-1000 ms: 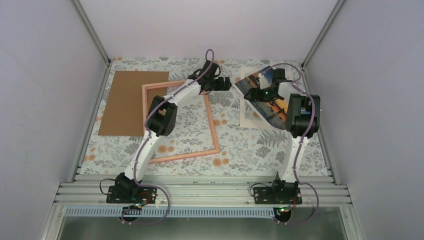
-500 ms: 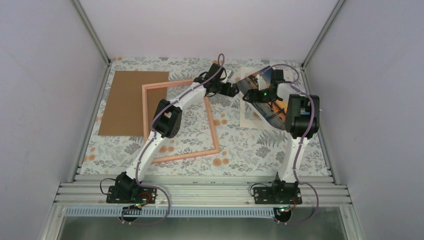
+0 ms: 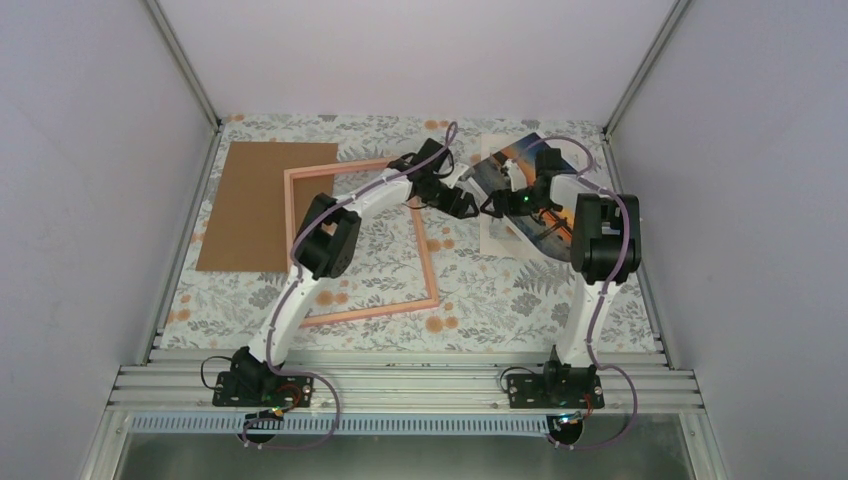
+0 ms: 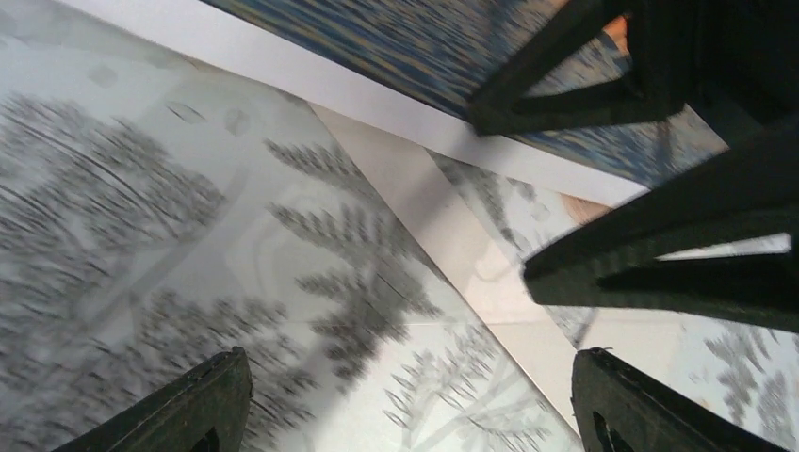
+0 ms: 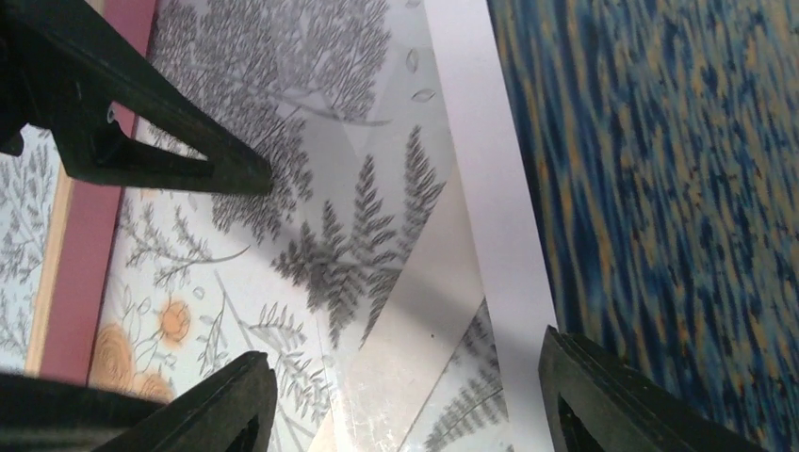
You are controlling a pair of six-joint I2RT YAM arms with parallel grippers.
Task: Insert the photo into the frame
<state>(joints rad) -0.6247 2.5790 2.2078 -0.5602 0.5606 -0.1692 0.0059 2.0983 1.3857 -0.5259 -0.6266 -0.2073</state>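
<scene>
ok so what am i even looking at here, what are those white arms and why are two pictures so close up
Two white robot arms are bolted at the near edge. One picture looks down from above; the other two come from wrist cameras, so the black prongs are gripper fingers. On the flowered tablecloth lie a brown cardboard sheet, a thin pink picture frame, a white mat board and, across it, a glossy sunset photo. The left gripper and right gripper face each other by the photo's edge, both open, holding nothing.
</scene>
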